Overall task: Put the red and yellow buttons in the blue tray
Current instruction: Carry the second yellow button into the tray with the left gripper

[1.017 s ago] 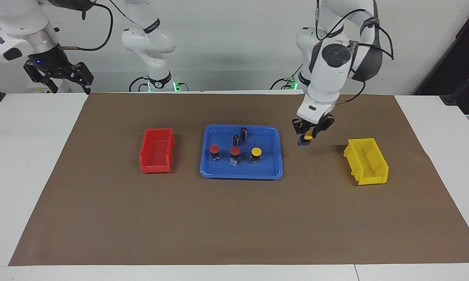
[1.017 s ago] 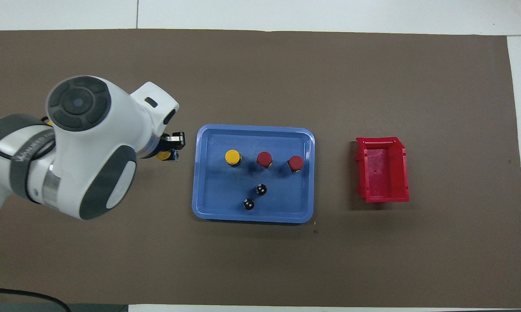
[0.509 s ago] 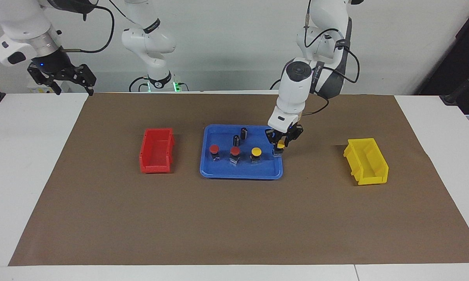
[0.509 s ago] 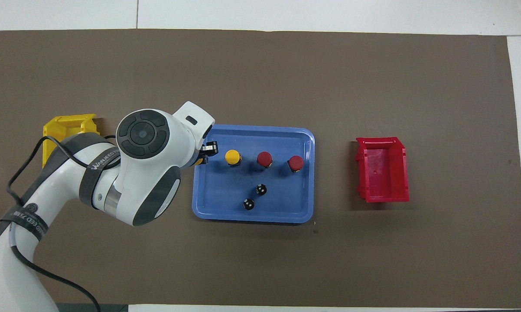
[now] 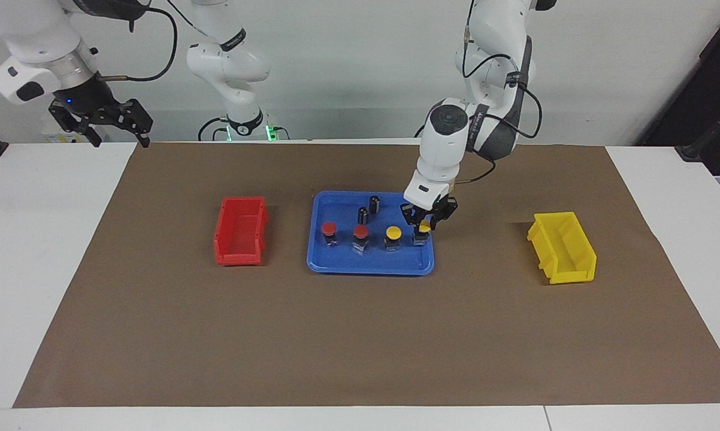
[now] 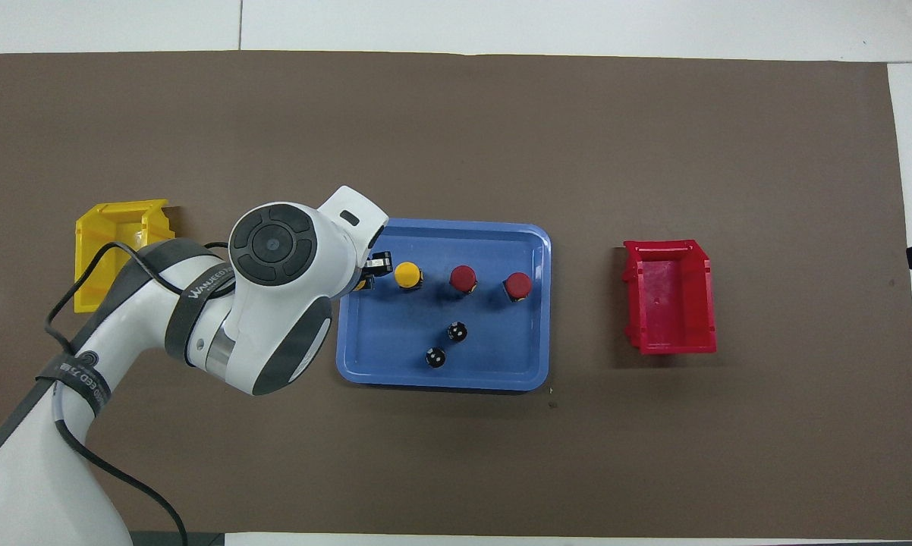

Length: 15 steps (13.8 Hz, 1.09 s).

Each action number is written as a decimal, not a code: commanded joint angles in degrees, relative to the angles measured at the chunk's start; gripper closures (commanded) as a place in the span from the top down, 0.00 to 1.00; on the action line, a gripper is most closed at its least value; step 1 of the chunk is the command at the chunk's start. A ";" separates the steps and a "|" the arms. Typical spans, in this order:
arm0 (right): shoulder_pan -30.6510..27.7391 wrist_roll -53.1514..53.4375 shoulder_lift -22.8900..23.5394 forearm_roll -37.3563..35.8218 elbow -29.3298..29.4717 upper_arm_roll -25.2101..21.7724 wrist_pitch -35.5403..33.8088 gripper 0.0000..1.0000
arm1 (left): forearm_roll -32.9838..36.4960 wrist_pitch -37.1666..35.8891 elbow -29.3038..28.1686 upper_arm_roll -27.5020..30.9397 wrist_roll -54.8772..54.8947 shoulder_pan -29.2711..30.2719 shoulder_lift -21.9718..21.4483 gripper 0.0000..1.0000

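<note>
Facing view: left gripper (image 5: 424, 222), closed on a yellow button (image 5: 423, 231), has moved from beside the blue tray (image 5: 370, 266) to inside it, at the left arm's end. Blue tray holds two red buttons (image 5: 329, 233), two yellow, two dark cylinders (image 5: 374, 204). Red bin (image 5: 241, 231) and yellow bin (image 5: 562, 247) sit empty on the counter (image 5: 360, 335). Right gripper (image 5: 99, 117) waits raised, open.

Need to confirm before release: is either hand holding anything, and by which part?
The left hand holds the last yellow button by its cap, inside the blue tray. The right hand waits empty.
</note>
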 commanded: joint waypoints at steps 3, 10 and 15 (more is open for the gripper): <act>-0.04 0.77 -1.40 0.66 -1.55 0.36 0.09 1.00 | -0.93 2.68 -2.71 0.89 -0.28 -1.44 -0.78 0.73; -0.04 0.77 -1.40 0.66 -1.46 0.27 0.01 1.00 | -0.93 -5.02 1.76 1.07 1.82 1.97 -1.74 1.00; -0.12 0.77 -1.40 0.66 -1.38 0.27 0.00 1.00 | -0.93 -19.70 9.40 1.95 21.33 10.93 -5.61 1.00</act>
